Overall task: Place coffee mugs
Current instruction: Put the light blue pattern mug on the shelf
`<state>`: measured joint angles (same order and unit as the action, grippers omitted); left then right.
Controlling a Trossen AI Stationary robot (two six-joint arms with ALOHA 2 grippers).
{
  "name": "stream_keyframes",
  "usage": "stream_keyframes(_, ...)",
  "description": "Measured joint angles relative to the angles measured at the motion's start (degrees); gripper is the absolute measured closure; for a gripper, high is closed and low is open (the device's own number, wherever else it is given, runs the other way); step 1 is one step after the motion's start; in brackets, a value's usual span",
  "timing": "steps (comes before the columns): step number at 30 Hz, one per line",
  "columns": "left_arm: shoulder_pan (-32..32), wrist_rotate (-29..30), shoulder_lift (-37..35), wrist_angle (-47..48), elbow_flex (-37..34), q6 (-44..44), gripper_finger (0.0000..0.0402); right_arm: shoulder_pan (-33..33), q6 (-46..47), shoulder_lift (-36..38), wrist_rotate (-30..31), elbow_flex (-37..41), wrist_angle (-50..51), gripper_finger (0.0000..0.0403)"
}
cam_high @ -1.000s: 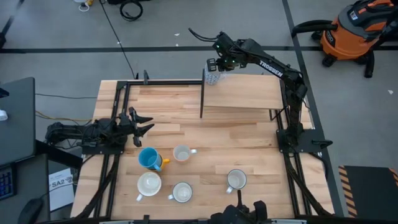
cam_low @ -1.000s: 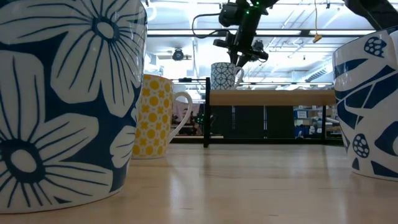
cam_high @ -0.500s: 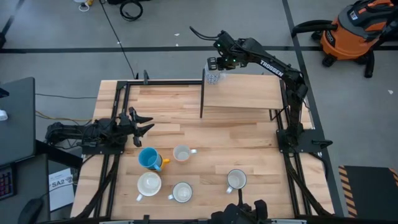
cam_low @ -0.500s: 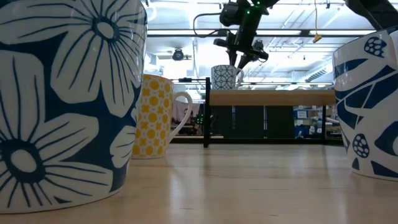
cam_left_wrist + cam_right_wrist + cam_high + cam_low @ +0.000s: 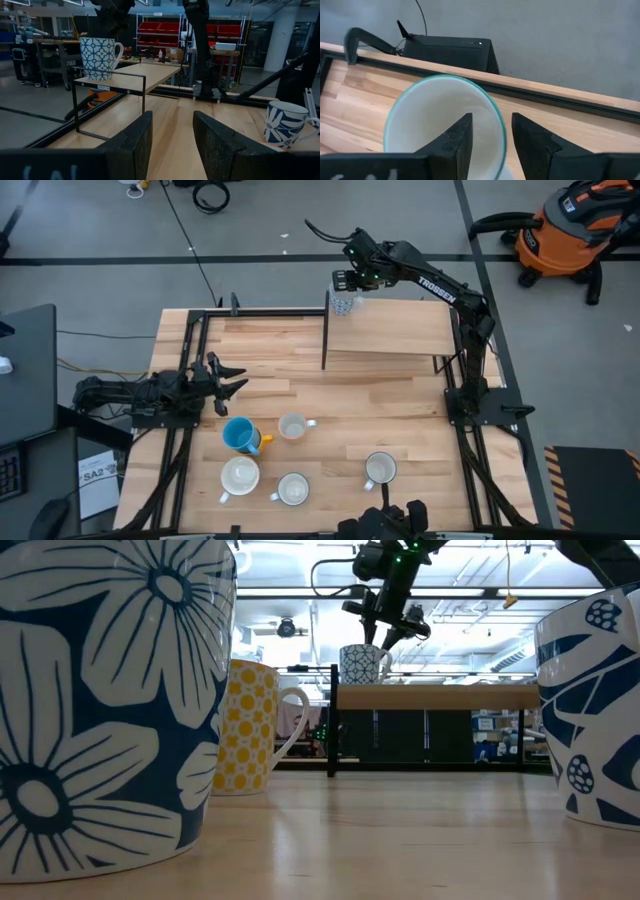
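On the raised shelf [image 5: 400,328], at its far left corner, a patterned mug [image 5: 342,304] stands upright, mouth up, handle toward three o'clock in the low view. Right gripper [image 5: 489,131] hangs over it with fingers parted astride the rim (one inside, one outside), not visibly pinching. Left gripper [image 5: 228,378] waits open at nine o'clock.

Workshop — red parts bins [image 5: 172,31], shop vacuum [image 5: 570,225], concrete floor [image 5: 90,280].

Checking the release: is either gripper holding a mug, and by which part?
The right gripper straddles the rim of the patterned blue-and-white ceramic mug on the wooden shelf; whether it grips cannot be told.
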<state>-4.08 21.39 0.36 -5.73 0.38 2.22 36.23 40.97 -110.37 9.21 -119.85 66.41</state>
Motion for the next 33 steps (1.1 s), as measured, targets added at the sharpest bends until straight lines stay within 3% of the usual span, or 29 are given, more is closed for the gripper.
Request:
stream_keyframes(23, 0.0, -0.01, 0.0, 0.02, -0.01, 0.02, 0.0253, 0.75, -0.62, 0.56, -3.3, 0.0, -1.21, 0.026)
stream_keyframes(33, 0.0, -0.01, 0.0, 0.05, 0.0, 0.02, 0.0253, 1.49, -1.58, 5.25, -2.99, 0.0, -1.18, 0.0261)
